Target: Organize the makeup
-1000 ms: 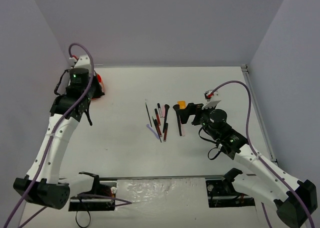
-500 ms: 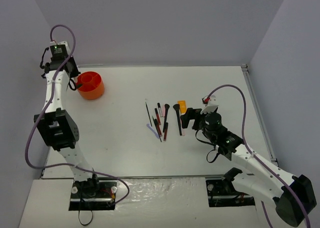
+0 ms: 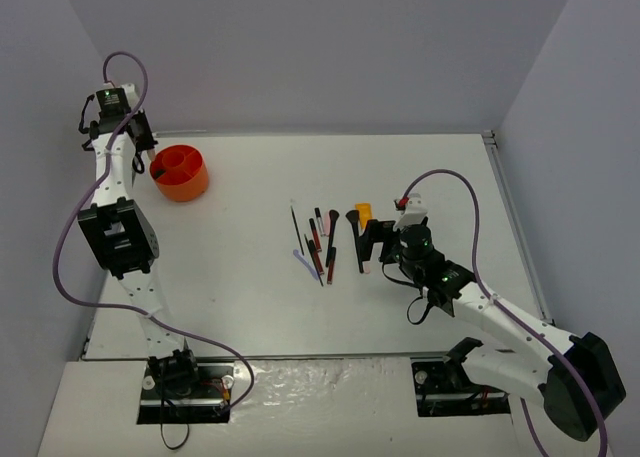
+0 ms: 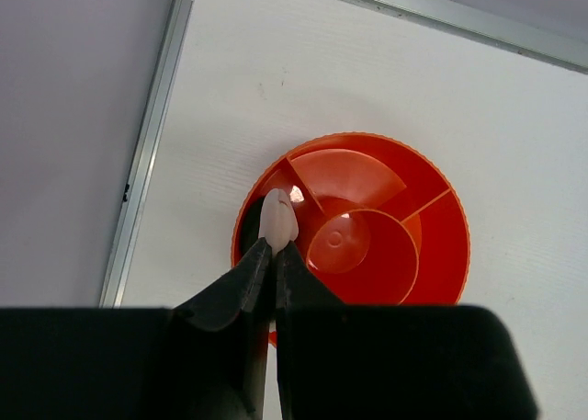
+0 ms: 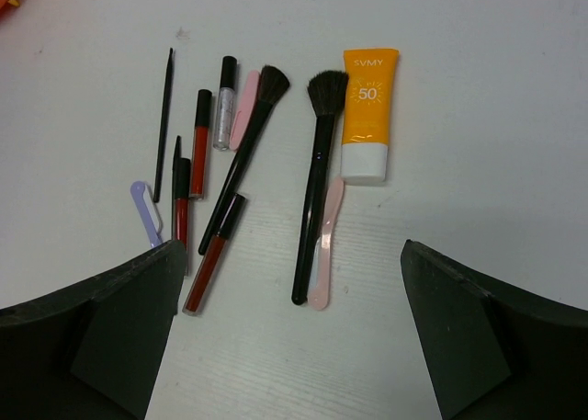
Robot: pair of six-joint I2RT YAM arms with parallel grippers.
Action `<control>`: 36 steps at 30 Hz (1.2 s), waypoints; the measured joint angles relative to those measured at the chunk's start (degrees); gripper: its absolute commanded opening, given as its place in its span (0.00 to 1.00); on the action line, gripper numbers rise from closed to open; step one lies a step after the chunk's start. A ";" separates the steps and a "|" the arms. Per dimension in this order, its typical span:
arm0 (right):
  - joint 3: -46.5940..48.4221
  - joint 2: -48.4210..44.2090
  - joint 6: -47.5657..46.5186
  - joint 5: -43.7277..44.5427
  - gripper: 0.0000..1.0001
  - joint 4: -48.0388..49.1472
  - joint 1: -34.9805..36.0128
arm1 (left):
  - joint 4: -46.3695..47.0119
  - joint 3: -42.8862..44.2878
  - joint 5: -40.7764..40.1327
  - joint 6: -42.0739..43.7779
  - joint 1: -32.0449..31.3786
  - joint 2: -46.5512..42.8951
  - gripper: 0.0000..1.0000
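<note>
White tabletop under lilac-grey walls shows a job barely begun. The makeup lies loose mid-table: an orange-and-white squeeze tube (image 5: 367,112), two black-bristled brushes (image 5: 317,181), a thin black pencil (image 5: 163,126), red-filled tubes (image 5: 200,144) and a lilac stick (image 5: 147,213). The right gripper (image 5: 289,255) hangs over them with jaws spread wide, holding nothing. Well apart, at the far left, the left gripper (image 4: 276,250) is pinched together above the orange round compartmented holder (image 4: 441,245), one of whose visible sections holds a dark item. Every loose piece awaits sorting.

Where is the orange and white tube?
Right wrist view: the orange and white tube lies at the right end of the makeup row, beside a black brush.
</note>
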 measured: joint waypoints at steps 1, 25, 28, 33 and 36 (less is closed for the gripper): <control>0.00 0.11 -0.01 -0.06 1.00 0.01 0.00 | -0.06 0.24 0.04 0.24 0.03 0.44 0.00; -0.02 -0.96 -0.19 -0.18 1.00 0.07 -0.04 | -0.42 -4.02 -1.63 0.23 0.56 2.56 0.52; -0.02 -1.30 -0.18 -0.16 0.97 0.03 -0.04 | -0.46 -5.22 -2.60 0.17 0.58 1.29 0.53; 0.00 -1.33 -0.08 0.46 0.87 -1.18 -0.04 | -0.40 -9.20 -4.09 -1.81 0.58 -5.63 0.58; 0.33 -0.78 0.07 1.35 0.80 -2.35 -0.04 | -0.16 -12.90 -4.25 -4.86 0.58 -13.49 0.64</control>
